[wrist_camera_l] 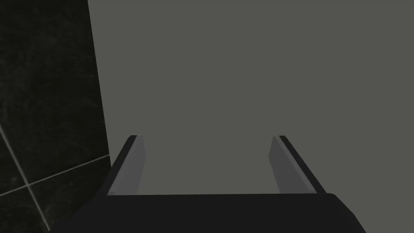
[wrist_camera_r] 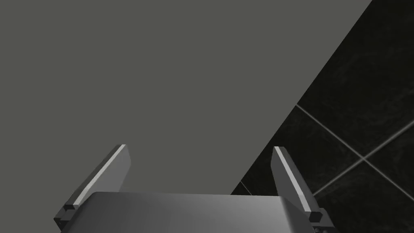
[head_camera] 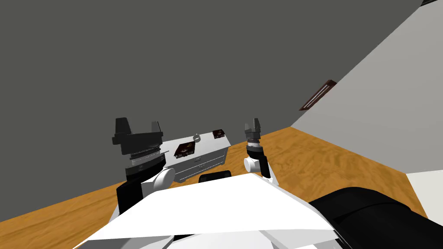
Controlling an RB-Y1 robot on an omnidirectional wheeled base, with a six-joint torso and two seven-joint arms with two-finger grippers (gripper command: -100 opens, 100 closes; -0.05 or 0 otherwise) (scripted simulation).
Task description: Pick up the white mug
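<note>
Both grippers were raised with fingers spread apart. From the head cam the left gripper (head_camera: 137, 126) looked chunky and dark, and the right gripper (head_camera: 253, 124) slimmer. The wrist cams gave the close-up: thin, flat grey blades (wrist_camera_l: 129, 170) standing well apart, same on the right (wrist_camera_r: 289, 178). The head cam added a boxy white drawer cabinet (head_camera: 207, 162) against a matte dark grey wall (head_camera: 173, 65), on a wood-grain floor (head_camera: 303, 155). The mug (head_camera: 197, 138), small, pale and round, sat on the cabinet top between two dark flat squares (head_camera: 184, 149), well apart from both grippers.
</note>
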